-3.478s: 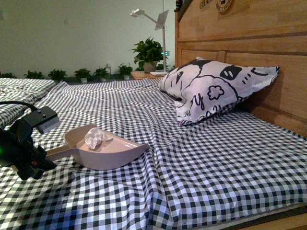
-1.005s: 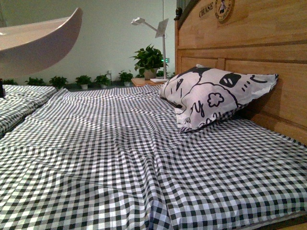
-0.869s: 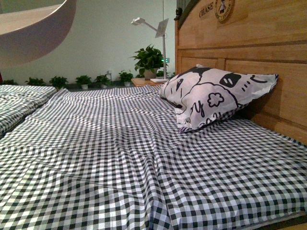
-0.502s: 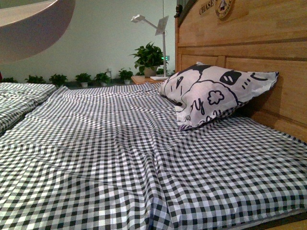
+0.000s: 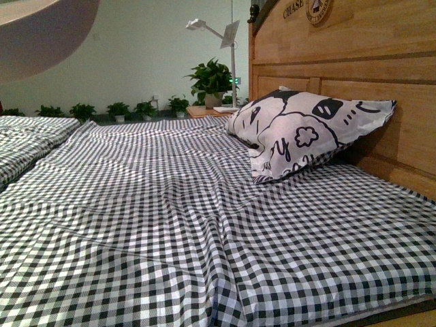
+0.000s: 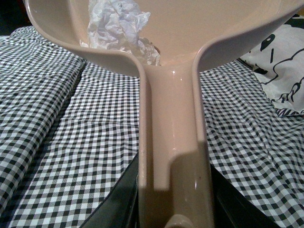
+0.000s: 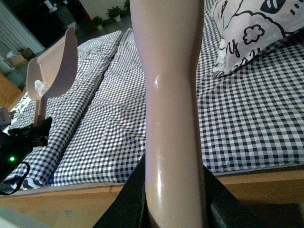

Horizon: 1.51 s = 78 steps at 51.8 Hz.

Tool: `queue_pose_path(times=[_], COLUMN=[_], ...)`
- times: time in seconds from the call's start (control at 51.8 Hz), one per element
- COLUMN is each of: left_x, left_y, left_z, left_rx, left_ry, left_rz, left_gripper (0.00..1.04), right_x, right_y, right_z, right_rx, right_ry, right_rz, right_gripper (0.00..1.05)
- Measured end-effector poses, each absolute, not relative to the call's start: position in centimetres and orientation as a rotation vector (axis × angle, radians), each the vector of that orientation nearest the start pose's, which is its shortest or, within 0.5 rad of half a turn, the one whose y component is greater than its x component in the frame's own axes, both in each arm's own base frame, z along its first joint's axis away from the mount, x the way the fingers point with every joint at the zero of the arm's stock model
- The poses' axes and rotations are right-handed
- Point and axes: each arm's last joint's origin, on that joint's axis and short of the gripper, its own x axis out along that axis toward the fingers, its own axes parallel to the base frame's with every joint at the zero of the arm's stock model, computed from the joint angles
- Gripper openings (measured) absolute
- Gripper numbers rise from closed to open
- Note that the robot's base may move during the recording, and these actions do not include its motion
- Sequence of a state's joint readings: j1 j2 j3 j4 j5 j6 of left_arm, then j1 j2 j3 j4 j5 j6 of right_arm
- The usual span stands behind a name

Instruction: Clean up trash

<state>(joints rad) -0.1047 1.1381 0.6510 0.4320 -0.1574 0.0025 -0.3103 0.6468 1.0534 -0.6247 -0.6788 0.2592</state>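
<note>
Your front camera looks low across the black-and-white checked bedsheet (image 5: 204,225); both wrist cameras, nearer it, share it.

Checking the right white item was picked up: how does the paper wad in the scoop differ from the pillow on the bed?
The paper wad is small, the pillow far larger. The wad is crumpled and plain, the pillow smooth with black cartoon prints. The wad lies in the scoop, the pillow leans on the headboard. Both are white.

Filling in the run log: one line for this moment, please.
left gripper: shut on scoop handle | paper wad: inside scoop, lifted above bed | right gripper: holding beige handle
</note>
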Motion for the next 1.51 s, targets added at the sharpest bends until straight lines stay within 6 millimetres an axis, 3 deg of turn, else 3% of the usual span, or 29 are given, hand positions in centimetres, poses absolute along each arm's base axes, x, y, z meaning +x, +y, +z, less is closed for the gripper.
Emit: queue_pose_path(times=[1.507], left_x=[24.99], left_y=[-2.05], left_z=[27.54], left_rx=[0.003], left_ry=[0.058], left_rz=[0.058], left_gripper=[0.27], right_x=[9.96], right_y=[-1.27], right_z=[39.45], right_rx=[0.36], right_ry=[0.245], right_rz=[0.334], right_gripper=[0.2])
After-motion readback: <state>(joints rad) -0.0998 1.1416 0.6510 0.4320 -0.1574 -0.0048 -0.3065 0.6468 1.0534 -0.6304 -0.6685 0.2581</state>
